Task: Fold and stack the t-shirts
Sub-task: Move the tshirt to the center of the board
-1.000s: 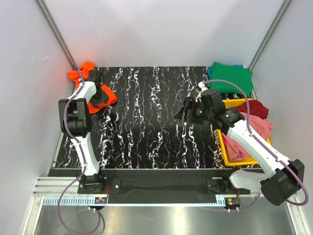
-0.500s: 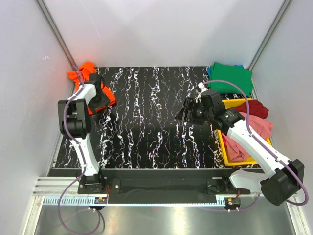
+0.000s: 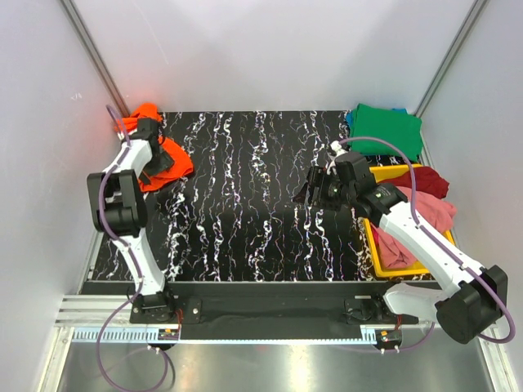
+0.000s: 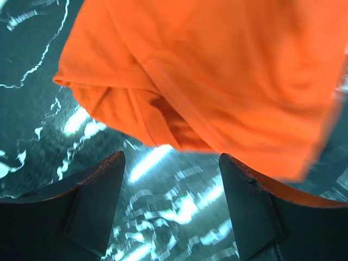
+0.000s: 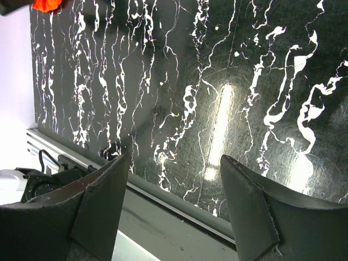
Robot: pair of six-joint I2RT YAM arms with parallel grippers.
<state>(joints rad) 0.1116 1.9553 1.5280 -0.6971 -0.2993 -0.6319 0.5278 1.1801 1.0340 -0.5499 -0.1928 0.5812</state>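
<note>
A crumpled bright orange t-shirt lies at the table's back left corner; in the left wrist view it fills the upper part. My left gripper hangs over its near edge, open, with only bare table between the fingers and the cloth just beyond the tips. My right gripper is open and empty above the middle of the table. A folded green t-shirt rests at the back right on a blue one. Dark red and pink t-shirts lie in the tray.
The yellow plastic tray stands at the right edge of the black marbled table. White walls close in on three sides. The table's near edge and a metal rail show in the right wrist view, with a scrap of the orange shirt at top left.
My left gripper has shifted slightly up and left over the orange t-shirt, its jaws narrowing a little and then widening again. The right arm has stayed still.
</note>
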